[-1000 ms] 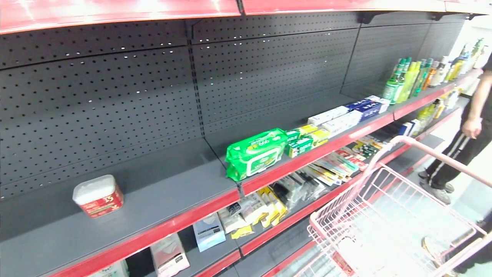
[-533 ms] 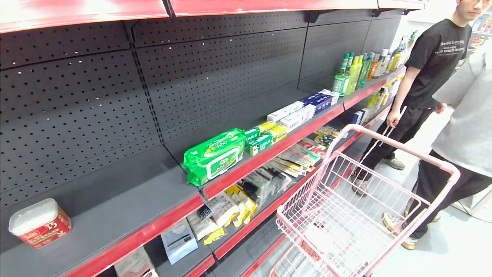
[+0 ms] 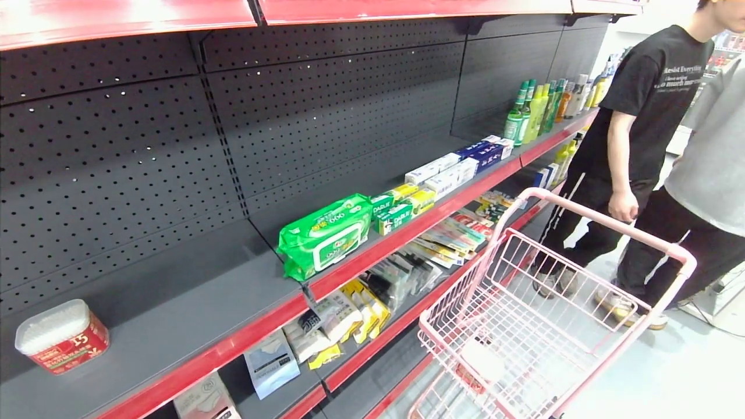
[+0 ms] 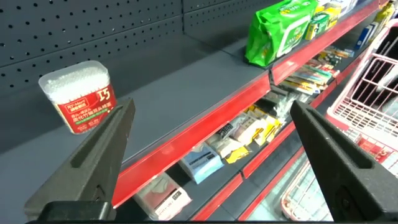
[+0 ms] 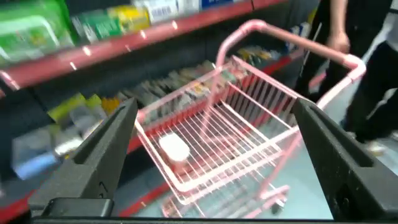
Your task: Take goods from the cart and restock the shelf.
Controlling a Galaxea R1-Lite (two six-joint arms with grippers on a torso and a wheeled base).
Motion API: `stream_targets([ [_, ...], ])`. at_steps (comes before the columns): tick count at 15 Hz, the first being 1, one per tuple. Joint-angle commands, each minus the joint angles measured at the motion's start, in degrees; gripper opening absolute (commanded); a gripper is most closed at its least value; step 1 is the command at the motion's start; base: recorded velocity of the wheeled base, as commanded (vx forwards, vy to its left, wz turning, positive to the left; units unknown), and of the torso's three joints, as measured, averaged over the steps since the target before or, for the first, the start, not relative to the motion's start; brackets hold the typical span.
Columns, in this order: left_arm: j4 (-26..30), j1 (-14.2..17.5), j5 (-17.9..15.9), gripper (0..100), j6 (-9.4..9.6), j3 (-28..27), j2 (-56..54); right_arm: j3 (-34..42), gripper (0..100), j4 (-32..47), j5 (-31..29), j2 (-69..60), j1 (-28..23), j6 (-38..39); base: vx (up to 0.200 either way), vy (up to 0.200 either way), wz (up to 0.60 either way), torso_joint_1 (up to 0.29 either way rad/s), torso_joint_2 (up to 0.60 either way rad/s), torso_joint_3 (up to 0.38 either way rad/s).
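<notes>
Cart (image 3: pixel 605 222) holds tub (image 3: pixel 482 361) (label blurred).

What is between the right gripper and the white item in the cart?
Nothing visible. The right gripper is open above the pink cart, whose top is open; the white item lies on the basket floor, near one wire wall.

One pink wire shopping cart (image 3: pixel 573 209) holds one white round-lidded tub (image 3: pixel 482 361). The grey metal shelf (image 3: pixel 192 308) carries one clear plastic tub of cotton swabs with a red label (image 3: pixel 62 336) and one green soft pack of wet wipes (image 3: pixel 326 235). The small green-and-yellow cartons (image 3: pixel 401 206), long white cartons (image 3: pixel 445 171) and tall green bottles (image 3: pixel 532 110) stand too crowded to count.
</notes>
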Motion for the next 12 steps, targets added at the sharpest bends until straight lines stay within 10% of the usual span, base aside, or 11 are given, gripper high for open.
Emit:
stream_targets([
  [1, 0.0, 0.0, 0.0, 100, 0.00, 0.0, 0.0, -39.9, 100, 1.4, 0.9, 37.6, 4.9, 17.2, 0.000, 0.000, 0.00, 0.000, 0.00, 0.000],
  [4, 0.0, 0.0, 0.0, 100, 0.00, 0.0, 0.0, -42.2, 100, -4.2, 1.9, 65.8, -1.6, 0.9, 0.000, 0.000, 0.00, 0.000, 0.00, 0.000],
  [12, 0.0, 0.0, 0.1, 100, 0.18, 0.1, 0.0, -53.9, 100, -9.9, 12.9, 119.7, 5.2, -15.6, 0.000, 0.000, 0.00, 0.000, 0.00, 0.000],
])
